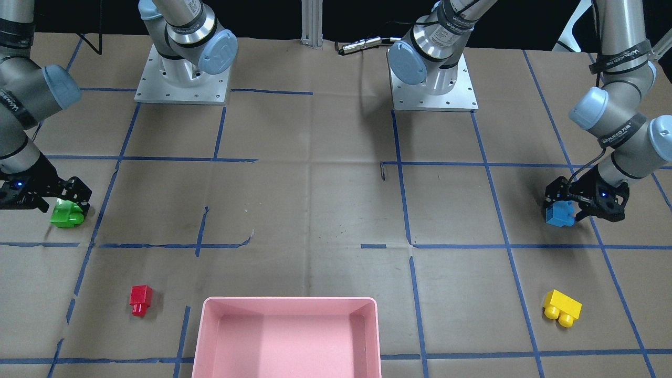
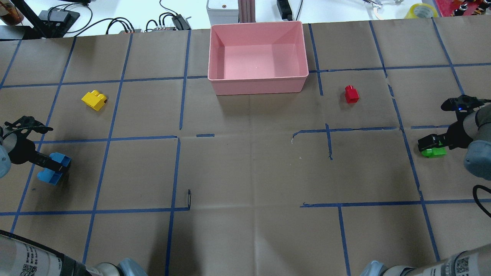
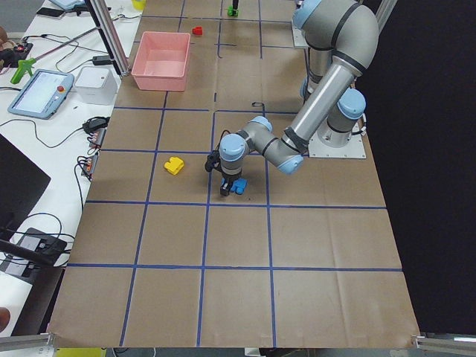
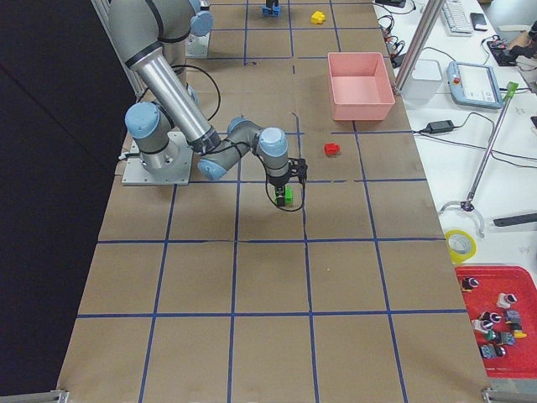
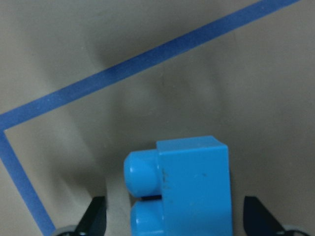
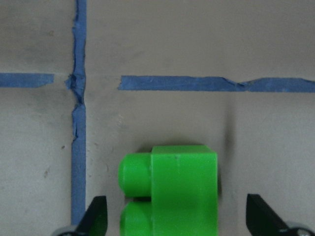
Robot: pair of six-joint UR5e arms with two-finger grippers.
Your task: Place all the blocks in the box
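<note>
- Blue block (image 5: pixel 182 187) lies straddled by left gripper (image 5: pixel 176 219), jaws spread and clear of it, seemingly lined up for a pinch.
- Green block (image 6: pixel 170 189) likewise under right gripper (image 6: pixel 177 216), jaws spread.
- Red (image 2: pixel 351 94) and yellow (image 2: pixel 94 100) wait outside box (image 2: pixel 257 82).

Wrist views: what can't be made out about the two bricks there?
Blue plastic studded brick: near end cut off by left wrist view's bottom edge; length unknown.
Green plastic studded brick: likewise, right wrist view.
Left hand's fingers: only tips show, bottom corners.
</note>
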